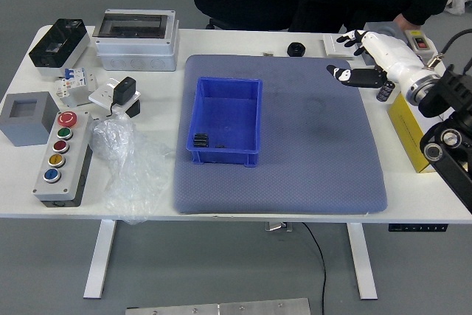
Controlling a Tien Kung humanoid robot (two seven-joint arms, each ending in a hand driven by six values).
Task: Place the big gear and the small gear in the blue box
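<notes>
Gears (200, 140) sit inside the blue box (230, 117); right hand (392, 55) hovers, fingers spread.

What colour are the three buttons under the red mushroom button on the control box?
Green, dark red and yellow, clearest in the head view.

My right hand (391, 57) is white with black fingers (363, 77). I see a deep blue box (231, 157), a black big gear (200, 140) and a black small gear (220, 145). The mat (317, 160) is greyish blue, the table (158, 208) white. The pale grey control panel (70, 192) has red, green, dark red, yellow and blue buttons (56, 160).
</notes>
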